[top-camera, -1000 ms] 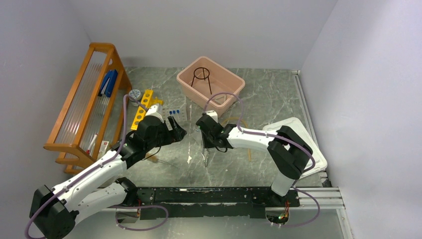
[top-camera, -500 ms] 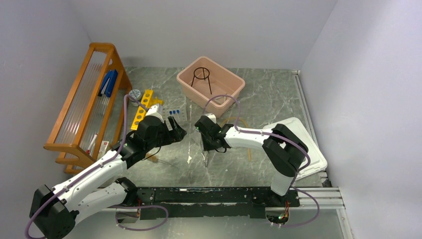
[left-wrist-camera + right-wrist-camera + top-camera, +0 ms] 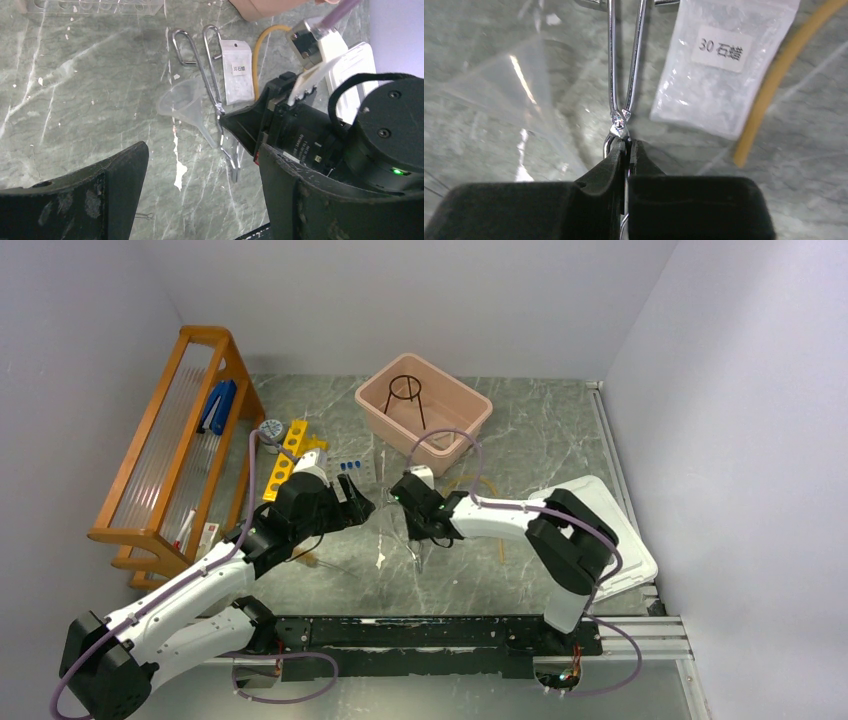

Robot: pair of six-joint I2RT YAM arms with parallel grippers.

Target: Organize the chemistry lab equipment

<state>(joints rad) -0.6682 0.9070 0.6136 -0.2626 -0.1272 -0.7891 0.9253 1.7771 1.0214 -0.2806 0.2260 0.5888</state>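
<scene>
Right wrist: right gripper [image 3: 626, 150] jaws pinch the tongs [image 3: 620, 121].
Bag [image 3: 719, 65] label reads "30 石蜡"; left gripper [image 3: 200, 170] jaws stand spread, holding nothing.

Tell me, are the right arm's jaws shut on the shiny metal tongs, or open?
Shut on them: in the right wrist view the black jaws pinch the shiny metal tongs by their pivot.

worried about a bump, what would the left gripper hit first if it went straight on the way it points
Probably the right gripper, just ahead of it and holding the metal tongs; depth is unclear.
</scene>
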